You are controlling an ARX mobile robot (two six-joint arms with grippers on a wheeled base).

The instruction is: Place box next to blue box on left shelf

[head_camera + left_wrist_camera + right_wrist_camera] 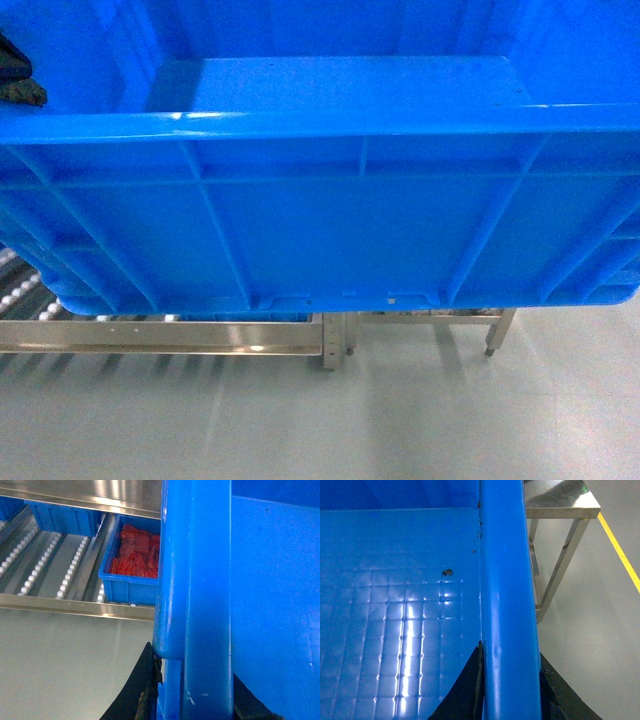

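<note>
So both fingers (195,700) (510,690) clamp the box (320,220) rims, long axis left-right; left shelf (45,565) rollers sit far-left by the small blue box (131,587).

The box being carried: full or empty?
Empty as far as shown: the box shows bare blue floor in the head and right wrist views. Its far corners are out of frame.

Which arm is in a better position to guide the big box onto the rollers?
Likely the left. The left hand grips the box rim beside the shelf rollers. The right hand grips the opposite rim, beside a steel table.
</note>
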